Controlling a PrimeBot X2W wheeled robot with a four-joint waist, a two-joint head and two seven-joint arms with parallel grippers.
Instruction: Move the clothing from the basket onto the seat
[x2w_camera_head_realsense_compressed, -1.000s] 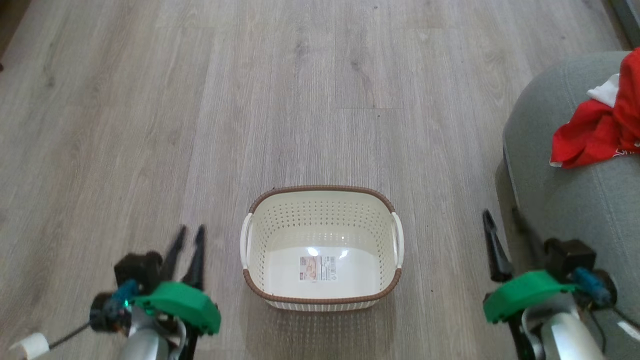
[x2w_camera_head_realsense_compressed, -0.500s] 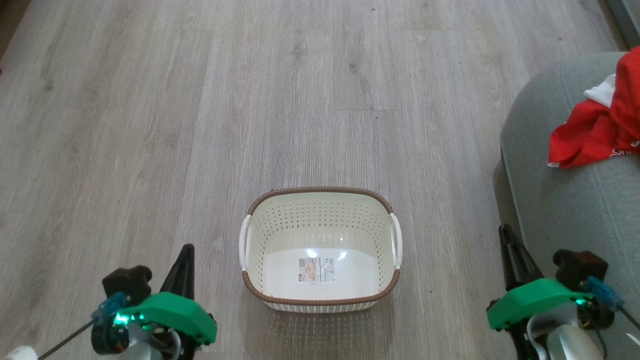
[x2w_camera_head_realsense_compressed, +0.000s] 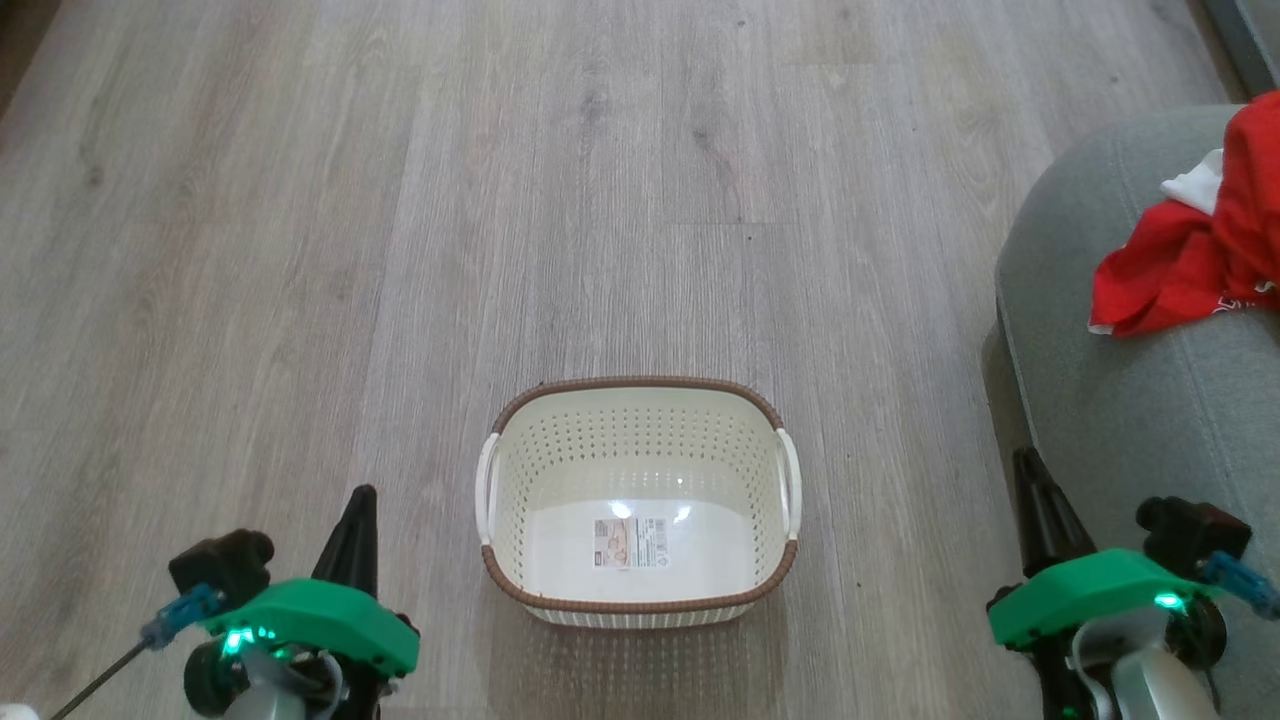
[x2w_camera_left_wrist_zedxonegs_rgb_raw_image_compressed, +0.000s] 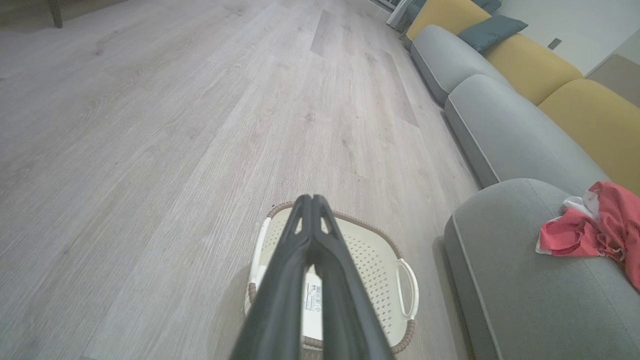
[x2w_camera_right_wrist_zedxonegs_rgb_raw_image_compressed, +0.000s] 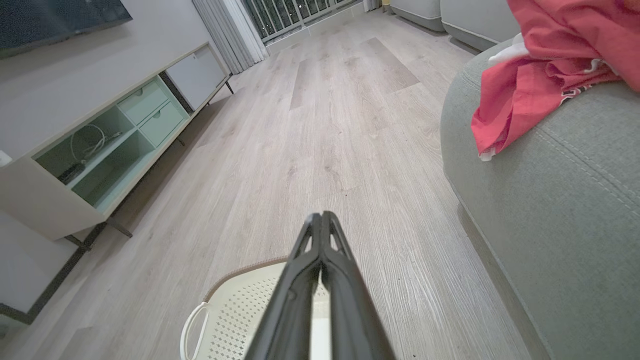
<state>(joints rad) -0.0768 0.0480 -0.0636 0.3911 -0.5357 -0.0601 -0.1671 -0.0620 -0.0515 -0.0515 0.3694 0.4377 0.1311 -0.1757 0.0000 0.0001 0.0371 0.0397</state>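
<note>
Basket (x2w_camera_head_realsense_compressed: 640, 440): set on the floor (x2w_camera_head_realsense_compressed: 400, 250), near centre, with just a label (x2w_camera_head_realsense_compressed: 632, 541) inside. Clothing (x2w_camera_head_realsense_compressed: 1185, 265): heaped on the seat (x2w_camera_head_realsense_compressed: 1130, 430), far right. Left gripper (x2w_camera_left_wrist_zedxonegs_rgb_raw_image_compressed: 311, 201), right gripper (x2w_camera_right_wrist_zedxonegs_rgb_raw_image_compressed: 320, 217): fingers pressed together, nothing held. Transfer is not yet done; the clothing is left to move.

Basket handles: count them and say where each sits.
2. One handle on the basket's left side, the other on its right side; the whole rim is visible, so none hidden.
</note>
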